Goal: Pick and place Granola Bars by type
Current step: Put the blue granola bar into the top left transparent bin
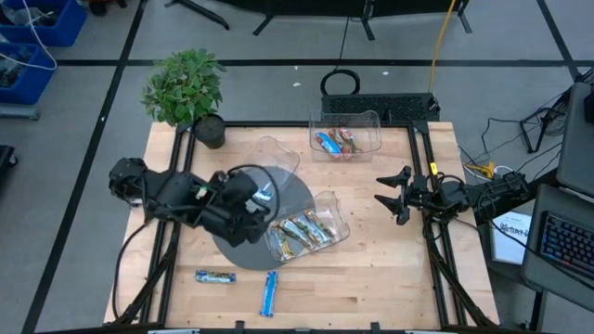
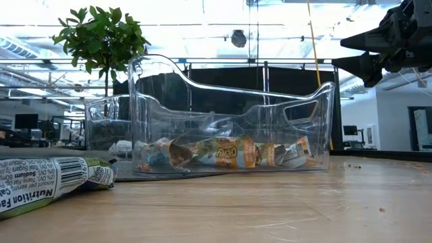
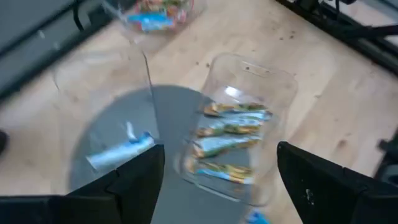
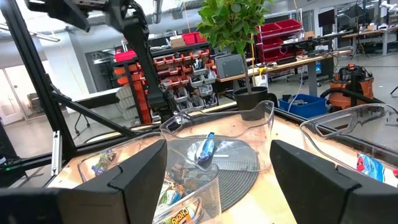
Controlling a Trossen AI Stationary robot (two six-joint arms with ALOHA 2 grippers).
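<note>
Blue bar (image 3: 121,151) below left gripper (image 3: 214,171) (open)

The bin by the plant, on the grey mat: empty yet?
Not empty. The clear bin holds one blue bar, shown lying flat inside it in the right wrist view.

Tan-gold bars (image 1: 304,231): several lay flat, side by side, in the clear bin at the round grey mat's right edge.
Reddish-green bars (image 1: 336,141): sat in the far bin beyond the mat.
Blue bar (image 1: 269,293): lay flat on the bench, near side of the mat.
Second loose bar (image 1: 214,276): lay left of it.
Blue bar over mat (image 4: 206,149): lay flat.
</note>
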